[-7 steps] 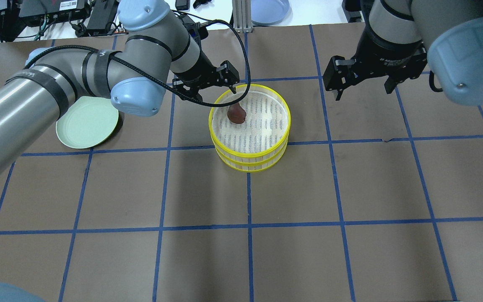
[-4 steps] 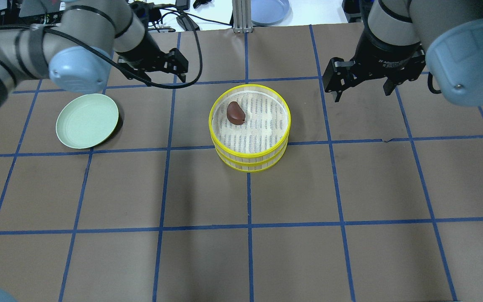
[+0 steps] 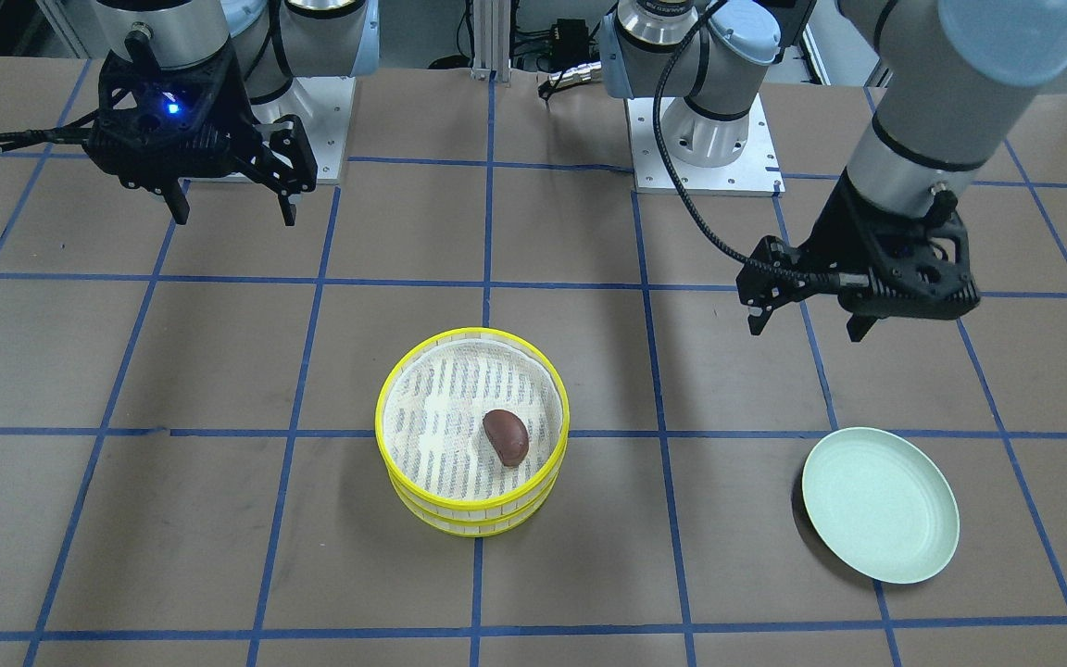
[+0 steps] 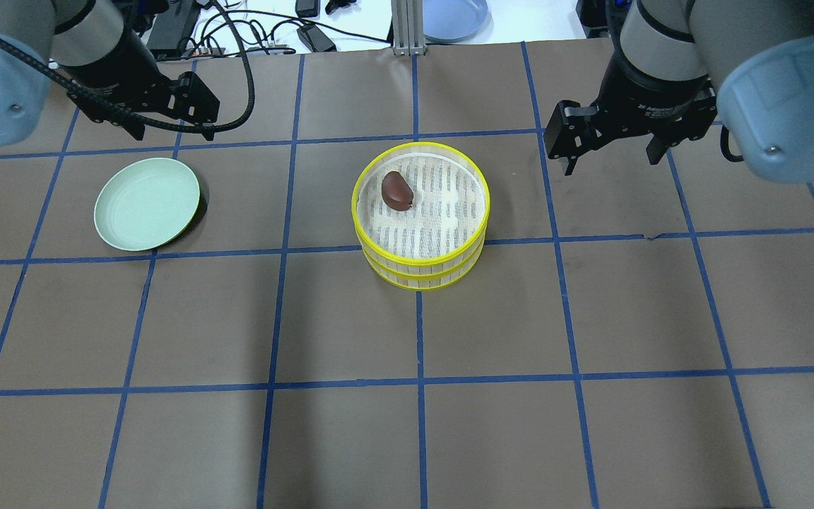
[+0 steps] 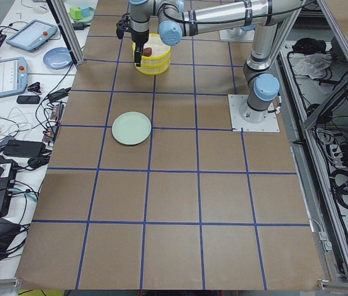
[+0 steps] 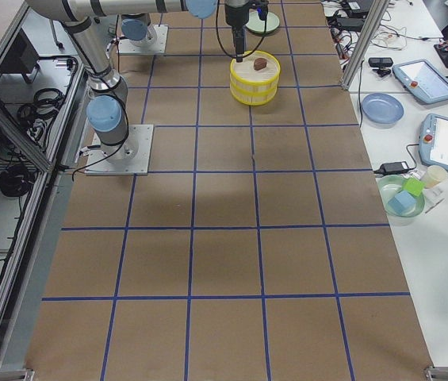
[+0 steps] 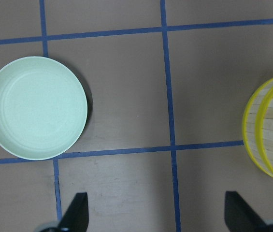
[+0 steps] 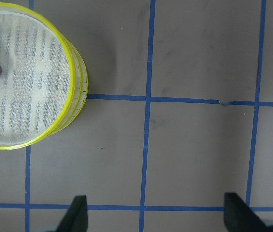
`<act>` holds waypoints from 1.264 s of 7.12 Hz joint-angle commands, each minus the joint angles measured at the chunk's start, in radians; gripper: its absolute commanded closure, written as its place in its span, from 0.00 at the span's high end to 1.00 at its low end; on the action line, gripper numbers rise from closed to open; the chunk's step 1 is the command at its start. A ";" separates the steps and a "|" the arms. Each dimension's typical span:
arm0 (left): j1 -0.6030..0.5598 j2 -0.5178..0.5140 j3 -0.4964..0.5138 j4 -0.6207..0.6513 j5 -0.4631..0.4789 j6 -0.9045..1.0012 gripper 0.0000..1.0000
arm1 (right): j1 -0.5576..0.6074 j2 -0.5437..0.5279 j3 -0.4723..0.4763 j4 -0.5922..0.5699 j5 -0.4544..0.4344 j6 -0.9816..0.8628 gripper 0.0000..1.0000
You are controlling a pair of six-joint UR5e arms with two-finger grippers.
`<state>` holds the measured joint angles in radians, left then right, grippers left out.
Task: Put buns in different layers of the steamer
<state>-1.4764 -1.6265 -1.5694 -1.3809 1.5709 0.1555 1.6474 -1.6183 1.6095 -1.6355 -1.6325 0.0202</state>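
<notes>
The two yellow-rimmed steamer tiers [image 4: 486, 205] stand stacked at the table's middle. The dark reddish-brown bun [image 4: 397, 191] lies on the top tier's mesh floor, also seen in the front view [image 3: 506, 437]. The cream-white bun is hidden. My left gripper [image 4: 175, 133] is open and empty, raised beyond the pale green plate, well left of the steamer. My right gripper [image 4: 612, 164] is open and empty, raised to the right of the steamer. The left wrist view shows the steamer's side [image 7: 271, 145]; the right wrist view shows its rim [image 8: 76, 92].
An empty pale green plate [image 4: 147, 203] lies on the table left of the steamer, at the upper left in the left wrist view [image 7: 35, 107]. A blue plate [image 4: 455, 15] and cables lie beyond the far table edge. Brown table with blue grid lines.
My left gripper has pulled away from the steamer's rim and swung left, leaving the dark bun lying in the top tier. The right arm has barely moved.
</notes>
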 commanded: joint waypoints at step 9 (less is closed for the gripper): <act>-0.007 0.074 -0.040 -0.095 -0.008 -0.014 1.00 | -0.001 -0.005 0.017 -0.040 0.000 0.024 1.00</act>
<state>-1.4834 -1.5518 -1.6083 -1.4763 1.5667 0.1414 1.6461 -1.6234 1.6267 -1.6637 -1.6315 0.0404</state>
